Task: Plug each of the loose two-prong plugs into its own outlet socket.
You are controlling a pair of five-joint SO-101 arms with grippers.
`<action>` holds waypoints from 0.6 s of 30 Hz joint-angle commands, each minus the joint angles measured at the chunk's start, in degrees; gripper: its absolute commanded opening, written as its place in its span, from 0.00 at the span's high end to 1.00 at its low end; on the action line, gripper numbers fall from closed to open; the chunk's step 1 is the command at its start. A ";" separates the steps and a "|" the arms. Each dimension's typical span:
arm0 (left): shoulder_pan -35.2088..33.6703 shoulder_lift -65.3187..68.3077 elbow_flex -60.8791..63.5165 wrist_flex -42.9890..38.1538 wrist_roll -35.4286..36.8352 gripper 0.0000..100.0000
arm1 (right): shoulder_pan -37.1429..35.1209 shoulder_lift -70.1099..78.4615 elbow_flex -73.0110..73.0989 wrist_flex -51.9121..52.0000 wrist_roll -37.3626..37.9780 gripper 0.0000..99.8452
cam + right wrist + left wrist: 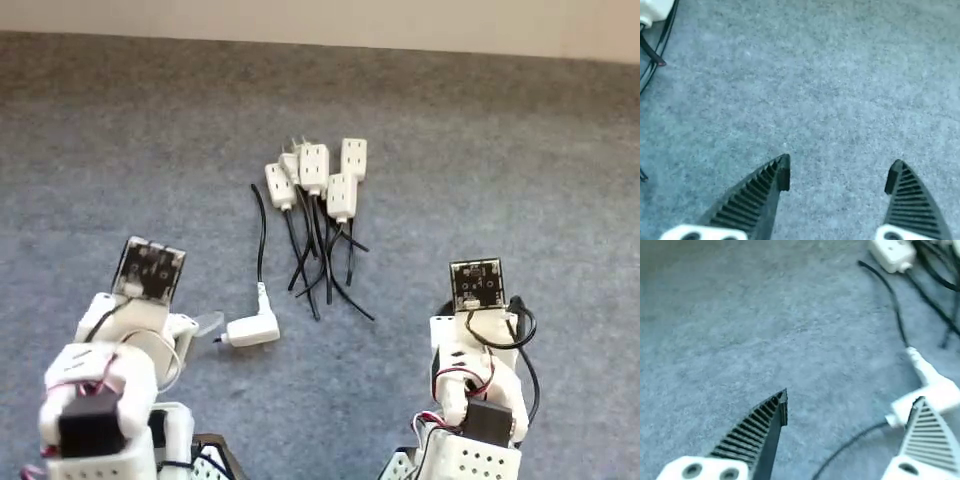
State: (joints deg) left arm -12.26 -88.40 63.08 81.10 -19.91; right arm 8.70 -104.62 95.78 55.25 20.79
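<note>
A white angled plug (250, 331) lies on the grey carpet, its black cord (259, 235) running away toward the far side. Farther off, several white socket blocks (325, 175) with short black cords lie bunched together; one plug (293, 152) among them shows its prongs. My left gripper (850, 400) is open just above the carpet, one fingertip (922, 412) right beside the angled plug (935, 390). My right gripper (840, 164) is open over bare carpet, holding nothing. A socket block (652, 10) sits at the edge of the right wrist view.
Loose black cord ends (335, 275) fan out from the bunch toward the arms. The left arm (110, 360) and right arm (478, 370) sit at the near edge. Grey carpet (500, 160) stretches around the bunch on both sides.
</note>
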 commanded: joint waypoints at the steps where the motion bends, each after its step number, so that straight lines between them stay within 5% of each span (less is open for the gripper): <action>1: 9.71 24.40 -23.60 11.08 -0.79 0.63 | 0.40 -0.40 6.81 0.13 0.62 0.70; 5: 20.88 45.32 -38.64 19.69 -2.11 0.63 | 0.40 -0.40 6.81 0.13 0.62 0.70; 9: 27.74 58.24 -43.74 19.78 -7.03 0.63 | 0.40 -0.40 6.81 0.13 0.62 0.70; 18: 23.52 64.75 -39.60 16.88 -20.04 0.63 | 0.40 -0.40 6.81 0.13 0.62 0.70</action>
State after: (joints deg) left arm 12.79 -23.43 21.05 98.68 -35.82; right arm 8.70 -104.62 95.78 55.25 20.79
